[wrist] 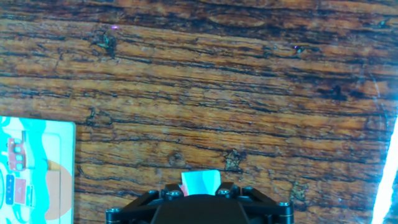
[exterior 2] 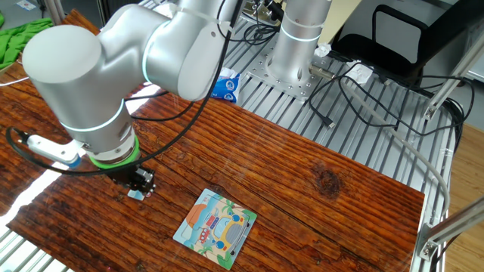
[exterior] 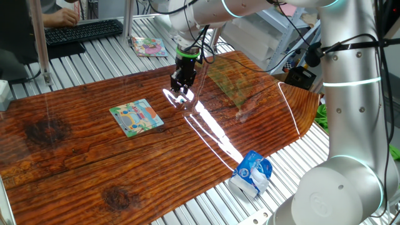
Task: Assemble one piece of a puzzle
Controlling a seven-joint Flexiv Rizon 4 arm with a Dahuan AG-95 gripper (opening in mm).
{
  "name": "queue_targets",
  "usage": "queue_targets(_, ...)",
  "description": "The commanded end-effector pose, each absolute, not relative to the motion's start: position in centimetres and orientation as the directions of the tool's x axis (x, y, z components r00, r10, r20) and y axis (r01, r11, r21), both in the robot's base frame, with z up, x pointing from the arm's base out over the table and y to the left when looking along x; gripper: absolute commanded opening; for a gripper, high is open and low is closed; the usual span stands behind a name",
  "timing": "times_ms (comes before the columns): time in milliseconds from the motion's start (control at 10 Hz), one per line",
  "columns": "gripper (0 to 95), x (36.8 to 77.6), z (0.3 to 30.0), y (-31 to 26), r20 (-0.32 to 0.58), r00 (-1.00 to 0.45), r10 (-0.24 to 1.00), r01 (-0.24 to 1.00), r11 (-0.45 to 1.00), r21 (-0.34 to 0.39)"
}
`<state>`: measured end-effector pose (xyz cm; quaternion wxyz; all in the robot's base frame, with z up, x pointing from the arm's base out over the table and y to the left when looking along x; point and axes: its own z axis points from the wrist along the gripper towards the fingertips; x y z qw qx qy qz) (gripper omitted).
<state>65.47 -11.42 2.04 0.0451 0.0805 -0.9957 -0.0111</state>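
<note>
The puzzle (exterior: 136, 117) is a small square board with a pale blue border and a blue, yellow and red cartoon, lying flat on the wooden table. It also shows in the other fixed view (exterior 2: 215, 227) and at the left edge of the hand view (wrist: 31, 177). My gripper (exterior: 180, 88) hangs just above the table to the right of the board, a short gap away. It is shut on the piece (wrist: 199, 182), a tiny pale cyan bit that sticks out between the fingertips. The piece also shows under the gripper (exterior 2: 138, 187) in the other fixed view (exterior 2: 136, 195).
A pinkish picture booklet (exterior: 149, 45) and a black keyboard (exterior: 81, 31) lie behind the table. A blue and white packet (exterior: 253, 173) sits by the table's near right edge. A bright glare streak (exterior: 206, 122) runs across the wood. A green cloth (exterior 2: 23, 38) lies beyond the table.
</note>
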Motion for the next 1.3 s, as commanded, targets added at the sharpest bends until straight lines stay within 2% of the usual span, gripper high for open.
queue_targets(100, 57.0, 65.2, 1.9, -11.4, 0.076, -0.983, -0.164, -0.163, 0.986, 0.028)
queue_targets(1300, 57.0, 64.5, 0.5, -11.5, 0.038, -0.986, -0.161, -0.16, 0.987, 0.023)
